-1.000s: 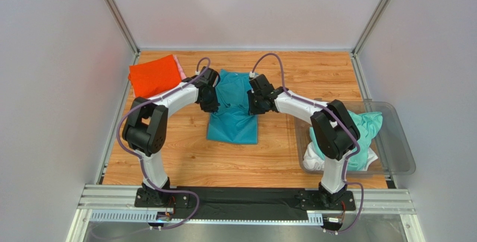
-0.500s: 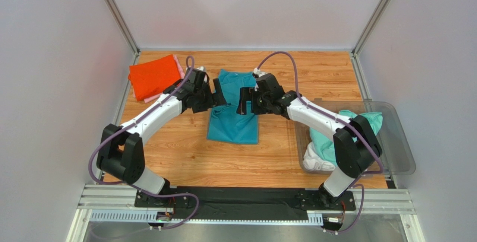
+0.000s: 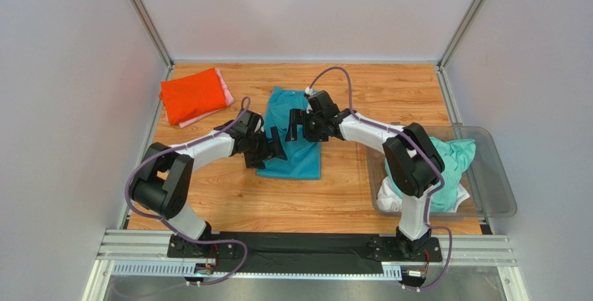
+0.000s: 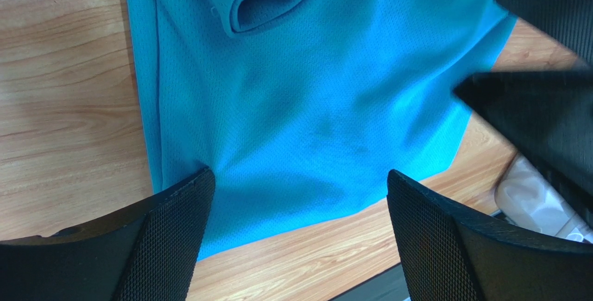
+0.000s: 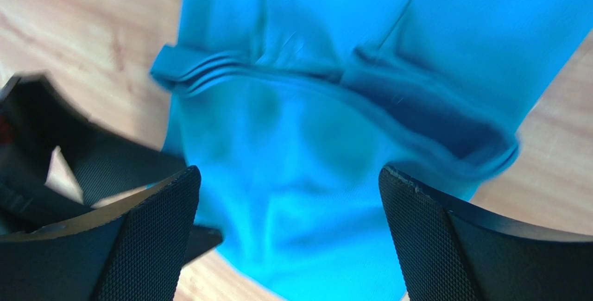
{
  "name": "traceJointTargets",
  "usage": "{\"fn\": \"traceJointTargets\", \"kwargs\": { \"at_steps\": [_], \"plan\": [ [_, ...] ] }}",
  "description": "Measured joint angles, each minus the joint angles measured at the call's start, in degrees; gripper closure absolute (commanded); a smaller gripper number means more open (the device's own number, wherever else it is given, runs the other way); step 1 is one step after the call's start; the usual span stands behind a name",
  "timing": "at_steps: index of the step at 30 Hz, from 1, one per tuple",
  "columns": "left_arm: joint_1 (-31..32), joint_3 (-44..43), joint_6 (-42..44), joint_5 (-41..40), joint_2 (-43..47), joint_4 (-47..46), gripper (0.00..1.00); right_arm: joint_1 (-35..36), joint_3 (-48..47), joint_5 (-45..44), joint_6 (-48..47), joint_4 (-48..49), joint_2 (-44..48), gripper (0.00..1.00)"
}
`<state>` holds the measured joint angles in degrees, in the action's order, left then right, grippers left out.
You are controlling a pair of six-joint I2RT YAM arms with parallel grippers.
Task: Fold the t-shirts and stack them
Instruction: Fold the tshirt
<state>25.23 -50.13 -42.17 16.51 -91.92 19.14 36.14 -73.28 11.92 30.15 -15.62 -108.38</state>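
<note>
The teal t-shirt (image 3: 299,158) lies flat at mid-table, already narrowed to a long strip, with its collar (image 5: 417,117) toward the far edge and its hem toward the arm bases. Judge it a light, limp mesh knit that will sag and slide on the wooden table (image 3: 390,92). Take it at the hem corners or along the folded side edges, pinching every layer, not mid-panel.

Your left gripper (image 3: 276,145) hovers over the strip's near-left part, jaws spread wide and holding nothing. Its wrist view shows cloth beneath the fingers (image 4: 167,238), but you cannot tell whether they touch it. Your right gripper (image 3: 295,124) stands over the collar half, likewise wide open and empty.

An orange-red t-shirt (image 3: 189,95) sits folded on a pink t-shirt (image 3: 224,84) at the far-left corner. The mint-green t-shirt (image 3: 459,154) and white t-shirt (image 3: 390,193) lie crumpled in the clear plastic bin (image 3: 491,176) at right.
</note>
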Motion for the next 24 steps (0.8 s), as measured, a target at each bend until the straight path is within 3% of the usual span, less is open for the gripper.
{"fn": "traceJointTargets", "kwargs": {
  "at_steps": [7,13,18,24],
  "plan": [
    [0.0,2.0,-0.4,-0.4,1.3,-2.3,0.00,-2.9,-4.1,-0.2,0.1,0.2,-6.4,0.00],
    [0.5,6.5,-1.2,-0.4,4.8,-6.2,0.00,-2.6,-2.6,0.2,0.1,1.7,-5.6,0.00],
    [2.8,13.1,-2.2,-1.7,12.9,-5.3,0.00,-0.9,3.8,0.2,0.1,1.2,0.7,0.00],
    [4.4,17.3,-2.4,-4.9,26.0,2.1,0.00,2.5,11.0,-1.7,0.1,0.0,16.3,0.00]
  ]
}}
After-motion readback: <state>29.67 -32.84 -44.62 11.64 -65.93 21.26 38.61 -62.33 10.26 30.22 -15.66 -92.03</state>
